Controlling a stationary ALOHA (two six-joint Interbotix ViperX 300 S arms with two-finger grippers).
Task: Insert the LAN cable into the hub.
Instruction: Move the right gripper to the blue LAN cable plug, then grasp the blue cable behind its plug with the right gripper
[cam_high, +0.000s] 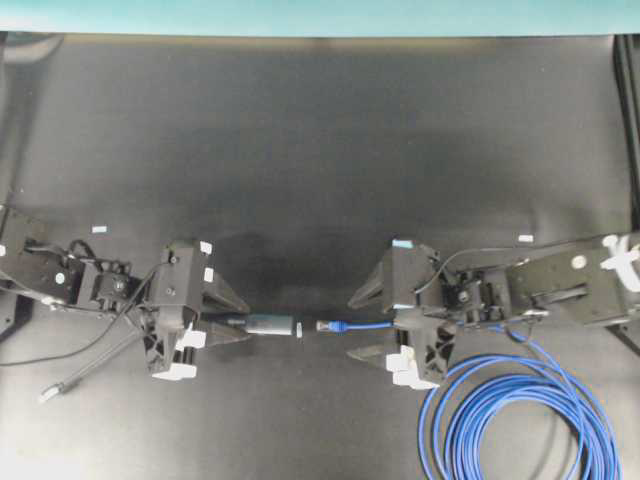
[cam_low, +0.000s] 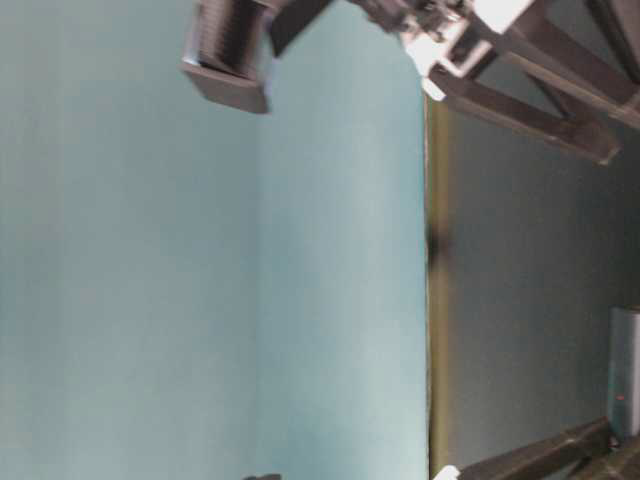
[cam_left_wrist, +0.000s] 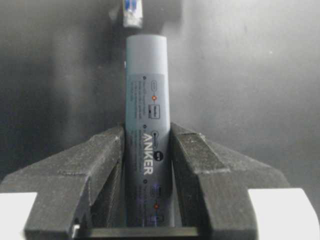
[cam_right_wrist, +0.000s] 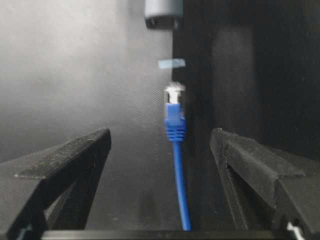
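1. Firmly, the left gripper (cam_left_wrist: 147, 165) is clamped on the hub (cam_left_wrist: 146, 100), its two black fingers (cam_left_wrist: 102, 160) pressing the grey bar's sides near the rear; the port end juts out forward, free.
2. Opposite, the right gripper (cam_right_wrist: 160, 160) stands wide apart, holding nothing: the LAN cable (cam_right_wrist: 177, 170) runs between its fingers (cam_right_wrist: 250, 165) without touching either.
3. Its clear plug (cam_right_wrist: 174, 96) lies on the table (cam_high: 320, 130), pointed at the hub's open end and roughly in line with it, a small gap between them and a pale scrap of tape (cam_right_wrist: 171, 63) in that gap.
4. Overhead, the rest of the cable trails back into a loose blue coil (cam_high: 520, 420) by the right arm.
5. Judged from this, the hub is secured and aimed, but the plug is neither gripped nor inserted; grasping it and pushing it home remain.
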